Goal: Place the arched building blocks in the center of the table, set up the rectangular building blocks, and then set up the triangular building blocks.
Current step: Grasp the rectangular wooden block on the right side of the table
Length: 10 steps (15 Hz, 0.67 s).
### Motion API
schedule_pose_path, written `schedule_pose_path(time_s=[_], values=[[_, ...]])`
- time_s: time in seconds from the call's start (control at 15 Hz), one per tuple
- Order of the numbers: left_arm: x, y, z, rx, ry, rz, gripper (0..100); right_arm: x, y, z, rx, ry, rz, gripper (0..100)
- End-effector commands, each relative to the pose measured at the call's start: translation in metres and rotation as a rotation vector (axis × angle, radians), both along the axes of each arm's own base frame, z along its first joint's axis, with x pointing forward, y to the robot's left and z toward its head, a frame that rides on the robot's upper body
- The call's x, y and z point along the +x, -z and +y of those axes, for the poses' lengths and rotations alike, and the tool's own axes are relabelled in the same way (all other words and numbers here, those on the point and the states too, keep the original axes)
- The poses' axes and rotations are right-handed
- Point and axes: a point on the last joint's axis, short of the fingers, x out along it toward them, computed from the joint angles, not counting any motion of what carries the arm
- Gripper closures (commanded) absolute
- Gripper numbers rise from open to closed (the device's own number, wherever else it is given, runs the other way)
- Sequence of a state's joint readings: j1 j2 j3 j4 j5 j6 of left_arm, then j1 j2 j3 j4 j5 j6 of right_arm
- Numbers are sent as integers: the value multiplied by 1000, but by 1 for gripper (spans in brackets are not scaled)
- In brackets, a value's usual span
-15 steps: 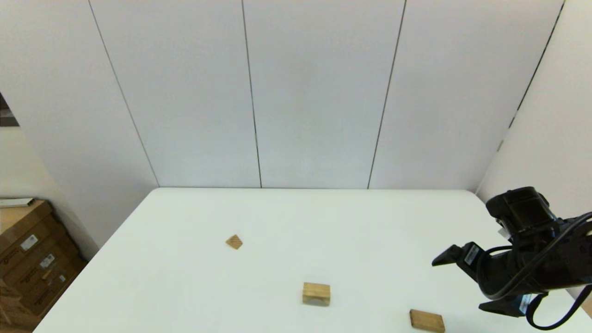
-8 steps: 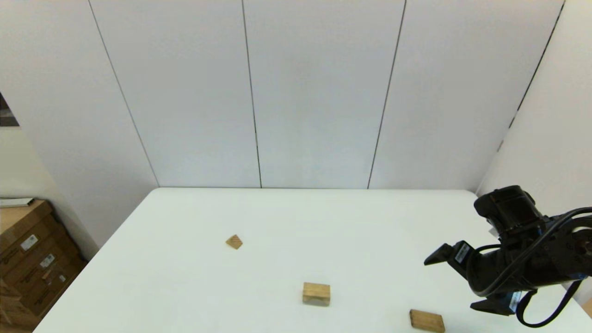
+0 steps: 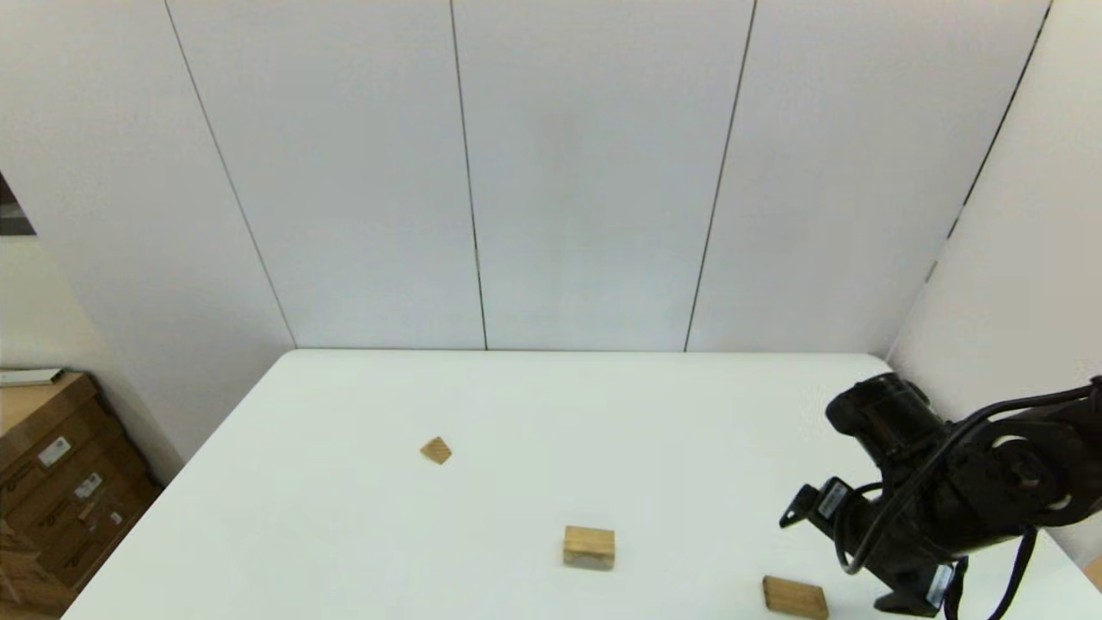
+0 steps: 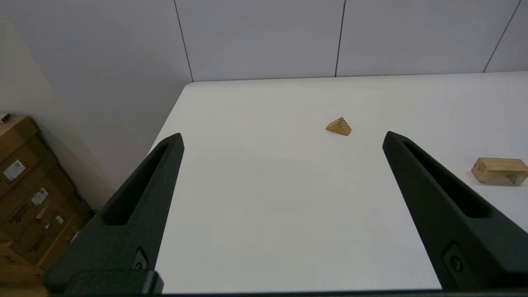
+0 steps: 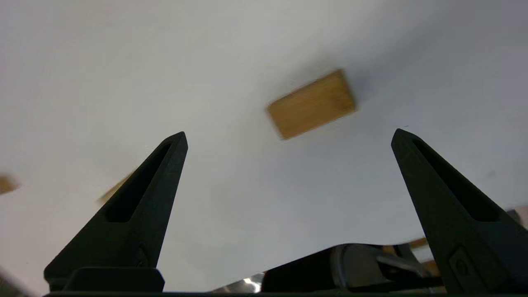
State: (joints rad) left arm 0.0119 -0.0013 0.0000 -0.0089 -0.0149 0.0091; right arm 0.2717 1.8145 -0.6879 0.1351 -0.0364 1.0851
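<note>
I count three wooden pieces on the table [image 3: 344, 534]: one arched block [image 3: 589, 547], one rectangular slab [image 3: 794, 598] right of it, one triangular wedge [image 3: 436, 449] farther left. My right gripper [image 5: 288, 138] hangs spread wide over the slab, empty. My left gripper [image 4: 282, 138] gapes too, parked.

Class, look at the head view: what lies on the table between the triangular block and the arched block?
Nothing: in the head view, only bare white table lies between the triangular block and the arched block.
</note>
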Motion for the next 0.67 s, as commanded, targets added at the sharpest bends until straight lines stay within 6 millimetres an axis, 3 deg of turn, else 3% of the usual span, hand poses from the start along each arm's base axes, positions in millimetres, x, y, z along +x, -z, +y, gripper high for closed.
schedule_pose_path(time_s=[0.07,0.33,0.67], values=[[0,1,0,0,0,4,0,-8,14,4,-35,15,136,0],[0,0,0,0,0,3,0,-4,5,23,-4,127,157,0],[0,1,0,0,-1,4,0,-3,0,24,-14,171,208,0]])
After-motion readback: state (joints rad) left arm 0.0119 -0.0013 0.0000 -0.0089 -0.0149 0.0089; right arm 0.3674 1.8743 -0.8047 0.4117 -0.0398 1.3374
